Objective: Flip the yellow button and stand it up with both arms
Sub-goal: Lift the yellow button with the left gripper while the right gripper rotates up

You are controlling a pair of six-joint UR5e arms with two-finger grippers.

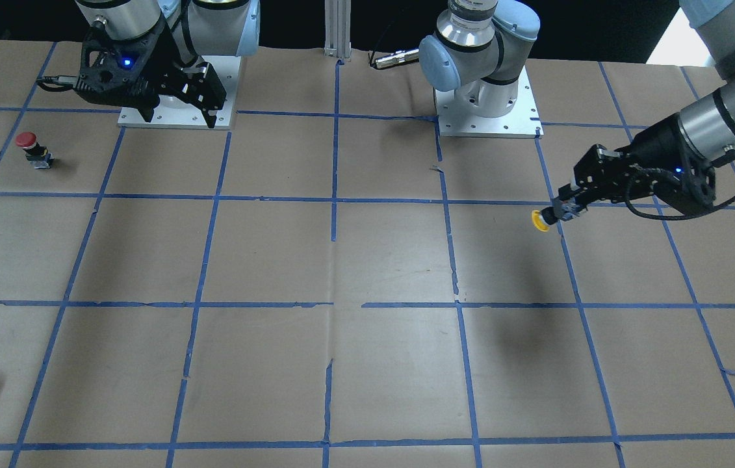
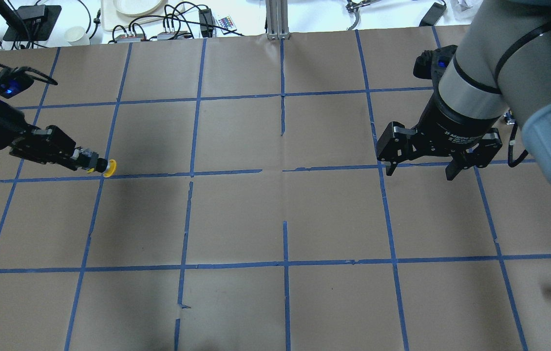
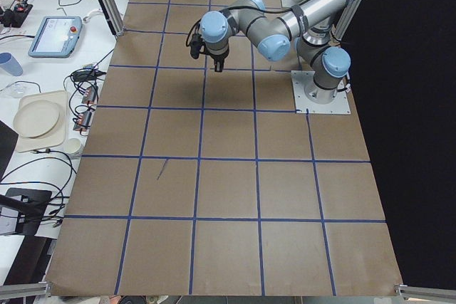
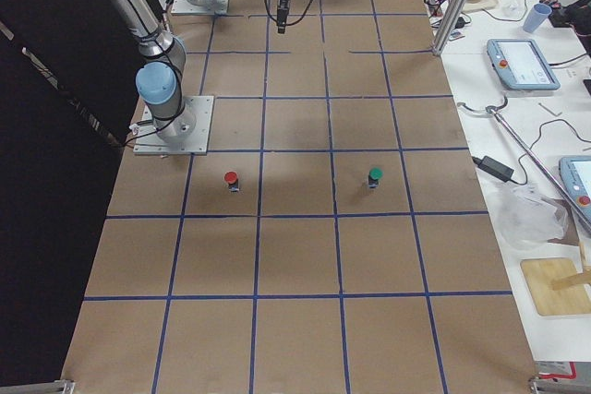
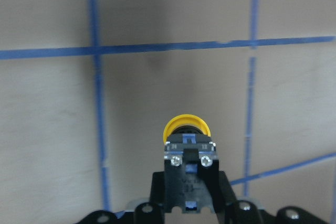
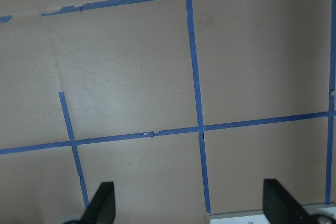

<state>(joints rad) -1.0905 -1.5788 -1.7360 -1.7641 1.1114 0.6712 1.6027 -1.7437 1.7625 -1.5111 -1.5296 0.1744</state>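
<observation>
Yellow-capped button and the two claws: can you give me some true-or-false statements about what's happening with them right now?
1. Nothing holds the small yellow-capped push button. False: the left gripper clamps its blocky body, clear of the brown paper-covered table.
2. Its yellow cap points away from that gripper. True.
3. The right gripper is open and empty. True.
4. The right gripper holds the red-capped button. False: it stands alone on the table.

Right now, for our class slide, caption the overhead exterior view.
Left tool grips the yellow button by its body, cap pointing toward the open right tool across the taped table.
</observation>
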